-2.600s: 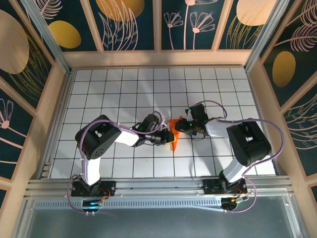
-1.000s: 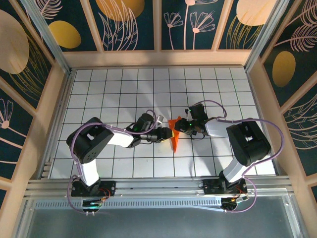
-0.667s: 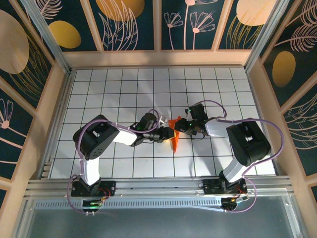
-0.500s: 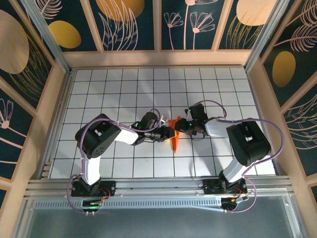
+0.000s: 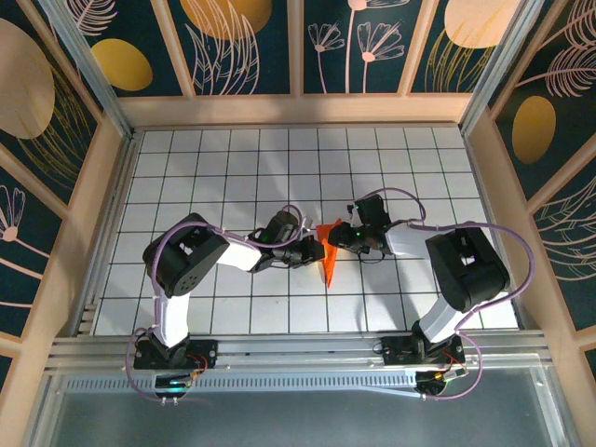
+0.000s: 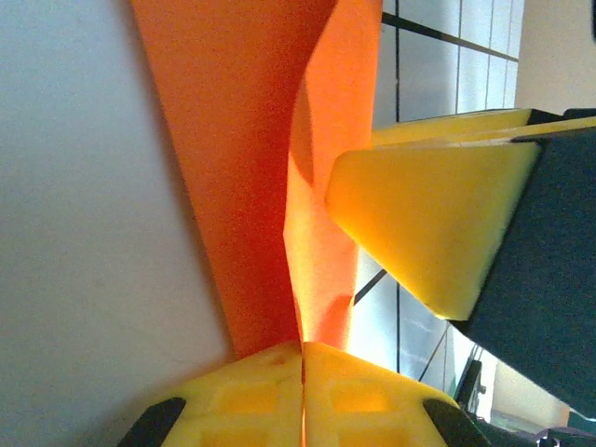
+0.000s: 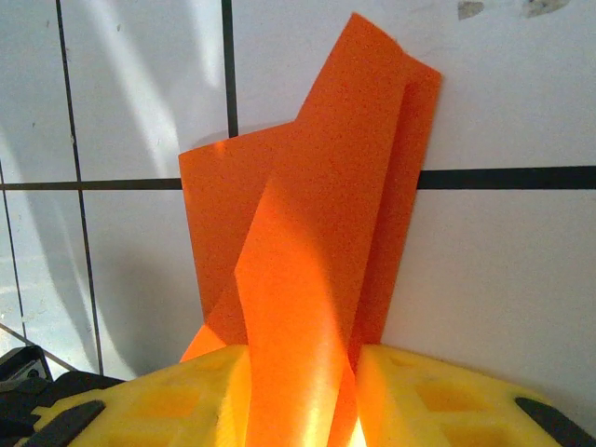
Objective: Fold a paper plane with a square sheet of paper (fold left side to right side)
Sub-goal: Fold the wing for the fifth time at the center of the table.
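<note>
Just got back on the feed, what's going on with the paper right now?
Both arms meet near the middle of the gridded table, working one piece of orange paper that is already folded into a narrow creased wedge. The left gripper is shut on it from the left, and the right gripper sits part open around it on the opposite side. One layer stands up off the rest, so the fold looks unfinished.

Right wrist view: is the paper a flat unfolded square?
No, the paper shows overlapping creased layers, a narrow wedge between the right gripper's open fingers.
</note>
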`<state>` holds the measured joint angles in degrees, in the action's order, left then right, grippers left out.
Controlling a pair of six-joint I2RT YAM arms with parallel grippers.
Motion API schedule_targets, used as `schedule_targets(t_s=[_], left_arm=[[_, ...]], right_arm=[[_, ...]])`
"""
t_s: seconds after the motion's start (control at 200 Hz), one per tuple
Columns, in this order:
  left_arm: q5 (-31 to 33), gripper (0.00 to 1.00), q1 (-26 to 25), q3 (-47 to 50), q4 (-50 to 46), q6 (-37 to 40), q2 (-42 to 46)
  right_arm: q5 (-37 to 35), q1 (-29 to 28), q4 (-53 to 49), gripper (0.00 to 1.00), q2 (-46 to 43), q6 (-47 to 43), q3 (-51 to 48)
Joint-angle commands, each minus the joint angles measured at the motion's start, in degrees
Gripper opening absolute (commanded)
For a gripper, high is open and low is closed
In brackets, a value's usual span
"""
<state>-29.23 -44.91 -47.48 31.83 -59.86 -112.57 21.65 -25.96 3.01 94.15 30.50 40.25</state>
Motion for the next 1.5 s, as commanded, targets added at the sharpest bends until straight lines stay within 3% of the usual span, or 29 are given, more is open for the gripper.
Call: schedule_targets(t_s=[0.0, 0.541, 1.016, 1.101, 1.311, 1.496], left_arm=[[1.5, 0.07, 0.1, -0.5, -2.1, 1.4, -0.7], [2.9, 0.02, 0.0, 1.3, -3.3, 1.3, -1.6], [4.4, 0.0, -0.4, 1.8, -4.0, 0.5, -2.7], [4.7, 0.0, -0.4, 2.0, -4.2, 0.5, -2.6], [5.3, 0.0, -0.7, 2.3, -4.4, 0.2, -2.4], [5.6, 0.0, -1.0, 2.6, -4.3, -0.1, -2.3]], right_arm=[[-3.8, -1.6, 0.0, 0.37, 4.4, -1.4, -0.4], [-0.7, -1.1, 1.8, 0.37, -0.4, 0.1, 0.0], [-3.1, 0.7, -2.1, 0.37, -5.6, -1.0, 0.2], [-1.6, 1.3, -1.2, 0.31, -6.1, -1.9, -0.2], [4.6, 1.8, 2.8, 0.04, -4.2, -3.0, -0.5], [4.5, 1.8, 3.5, 0.0, -0.9, -3.3, 0.6]])
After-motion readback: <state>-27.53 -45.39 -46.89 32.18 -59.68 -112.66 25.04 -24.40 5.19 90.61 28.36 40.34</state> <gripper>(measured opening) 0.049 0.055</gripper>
